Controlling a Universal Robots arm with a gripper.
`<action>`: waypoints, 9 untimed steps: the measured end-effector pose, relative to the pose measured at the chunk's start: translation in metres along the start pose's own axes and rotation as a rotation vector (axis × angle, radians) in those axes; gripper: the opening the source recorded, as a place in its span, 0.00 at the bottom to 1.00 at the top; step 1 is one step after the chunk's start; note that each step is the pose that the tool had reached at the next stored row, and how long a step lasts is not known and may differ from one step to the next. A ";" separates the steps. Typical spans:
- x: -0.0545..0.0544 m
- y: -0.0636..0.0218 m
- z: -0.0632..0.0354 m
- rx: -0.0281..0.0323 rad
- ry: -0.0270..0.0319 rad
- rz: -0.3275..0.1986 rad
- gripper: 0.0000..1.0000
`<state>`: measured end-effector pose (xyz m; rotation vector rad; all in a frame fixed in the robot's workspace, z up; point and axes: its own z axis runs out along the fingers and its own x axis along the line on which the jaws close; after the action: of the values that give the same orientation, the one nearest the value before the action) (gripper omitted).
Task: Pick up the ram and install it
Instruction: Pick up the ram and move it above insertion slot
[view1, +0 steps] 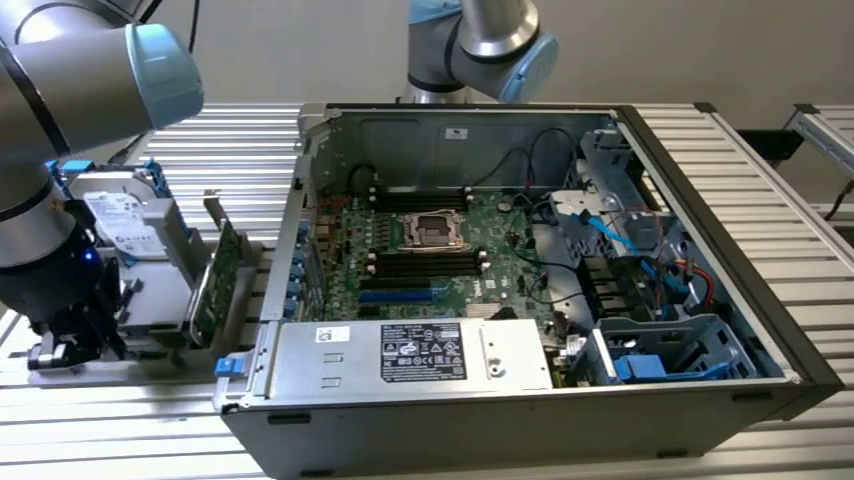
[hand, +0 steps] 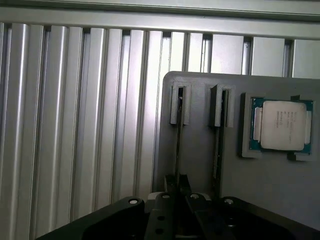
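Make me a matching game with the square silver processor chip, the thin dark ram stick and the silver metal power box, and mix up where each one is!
1. square silver processor chip
2. thin dark ram stick
3. silver metal power box

A. inside the open grey computer case
B. on edge in a slot of the grey holder plate, by the gripper
C. flat in a square pocket of the grey holder plate

Pairs: 1-C, 2-B, 3-A

No legible text, power supply label (view1: 422, 352) (print too small)
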<state>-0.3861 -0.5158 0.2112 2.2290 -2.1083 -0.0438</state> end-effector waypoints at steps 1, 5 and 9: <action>0.000 0.0002 -0.0043 -0.0004 0.0000 0.000 0.14; 0.001 0.0009 -0.0223 -0.0023 -0.0002 0.000 0.14; 0.001 -0.0012 -0.0409 -0.0071 -0.0005 0.000 0.14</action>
<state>-0.3820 -0.5158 0.2519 2.2255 -2.1049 -0.0518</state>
